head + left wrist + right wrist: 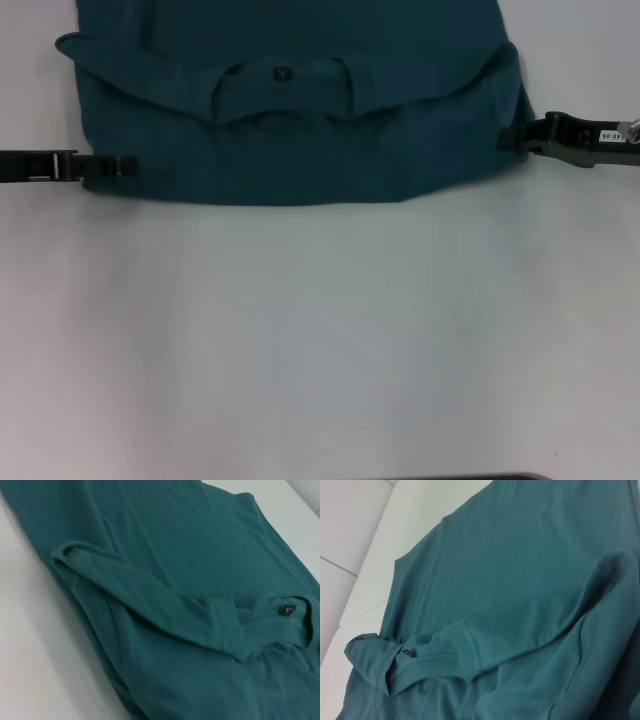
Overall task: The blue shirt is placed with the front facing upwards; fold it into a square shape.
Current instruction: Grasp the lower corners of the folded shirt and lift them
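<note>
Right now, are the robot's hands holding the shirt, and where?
It looks so, though the fingers are hard to see. The left gripper meets the blue shirt at its left edge, the right gripper at its right edge.

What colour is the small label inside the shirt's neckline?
Black, on the label inside the neckline of the dark teal-blue shirt; it shows best in the left wrist view.

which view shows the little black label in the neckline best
The left wrist view: the label sits close and unobstructed inside the shirt's collar. The right wrist view shows it smaller, partly tucked under the collar fold. The head view shows only a dark dot at the neckline.
</note>
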You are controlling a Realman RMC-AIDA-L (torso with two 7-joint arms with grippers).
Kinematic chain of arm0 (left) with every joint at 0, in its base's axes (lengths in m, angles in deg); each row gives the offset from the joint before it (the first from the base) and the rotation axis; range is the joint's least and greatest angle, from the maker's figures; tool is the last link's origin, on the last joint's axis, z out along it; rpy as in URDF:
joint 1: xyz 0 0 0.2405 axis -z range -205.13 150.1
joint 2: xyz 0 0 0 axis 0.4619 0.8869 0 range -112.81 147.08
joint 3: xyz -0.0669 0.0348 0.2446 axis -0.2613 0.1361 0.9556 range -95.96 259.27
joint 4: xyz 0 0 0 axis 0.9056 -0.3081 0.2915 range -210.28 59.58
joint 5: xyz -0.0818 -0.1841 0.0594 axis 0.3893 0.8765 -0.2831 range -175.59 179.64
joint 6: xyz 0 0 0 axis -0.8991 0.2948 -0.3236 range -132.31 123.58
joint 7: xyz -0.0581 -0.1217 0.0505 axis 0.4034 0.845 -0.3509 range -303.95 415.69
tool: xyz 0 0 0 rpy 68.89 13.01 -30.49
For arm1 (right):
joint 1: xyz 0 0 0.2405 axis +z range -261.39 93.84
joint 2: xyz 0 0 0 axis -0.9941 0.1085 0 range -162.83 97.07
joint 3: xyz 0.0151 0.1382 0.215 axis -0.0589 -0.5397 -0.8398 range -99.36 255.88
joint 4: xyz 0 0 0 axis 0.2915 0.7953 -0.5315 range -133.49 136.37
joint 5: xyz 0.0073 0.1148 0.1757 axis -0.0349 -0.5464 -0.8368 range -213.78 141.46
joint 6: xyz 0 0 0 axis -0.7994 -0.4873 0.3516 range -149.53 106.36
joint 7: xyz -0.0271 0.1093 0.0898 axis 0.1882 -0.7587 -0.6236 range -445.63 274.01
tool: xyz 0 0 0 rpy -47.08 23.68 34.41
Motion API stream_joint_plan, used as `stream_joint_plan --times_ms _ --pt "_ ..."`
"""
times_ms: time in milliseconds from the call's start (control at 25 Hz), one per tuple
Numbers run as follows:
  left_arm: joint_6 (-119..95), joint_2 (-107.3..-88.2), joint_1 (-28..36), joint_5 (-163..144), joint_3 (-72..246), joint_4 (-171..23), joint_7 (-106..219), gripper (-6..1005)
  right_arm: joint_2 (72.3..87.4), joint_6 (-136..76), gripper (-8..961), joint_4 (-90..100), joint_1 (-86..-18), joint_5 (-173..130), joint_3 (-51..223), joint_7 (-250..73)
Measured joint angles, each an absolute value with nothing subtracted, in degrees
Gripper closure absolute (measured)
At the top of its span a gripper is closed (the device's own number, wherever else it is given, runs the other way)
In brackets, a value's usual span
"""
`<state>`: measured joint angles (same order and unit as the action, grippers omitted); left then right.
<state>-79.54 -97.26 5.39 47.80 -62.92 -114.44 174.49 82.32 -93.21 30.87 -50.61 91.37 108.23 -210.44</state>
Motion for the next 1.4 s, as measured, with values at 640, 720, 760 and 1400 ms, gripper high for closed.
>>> stream_joint_plan --times_ms 640,720,760,1400 --pt "-79.8 -97.37 5.8 47.7 -60.5 -115.0 174.9 171 82.19 -93.4 922 30.9 -50.5 91.4 108.1 -210.6" --pt "-78.8 -97.51 5.9 47.7 -60.3 -115.0 175.1 186 82.19 -93.4 922 30.9 -50.5 91.3 108.1 -210.6" --pt "-78.3 -97.51 5.8 47.7 -60.3 -115.0 175.2 193 82.18 -93.4 922 30.9 -50.5 91.3 108.1 -210.6" --pt "-77.7 -96.93 6.3 46.4 -59.6 -114.6 175.8 573 82.06 -93.2 921 31.0 -50.4 91.1 107.8 -210.6"
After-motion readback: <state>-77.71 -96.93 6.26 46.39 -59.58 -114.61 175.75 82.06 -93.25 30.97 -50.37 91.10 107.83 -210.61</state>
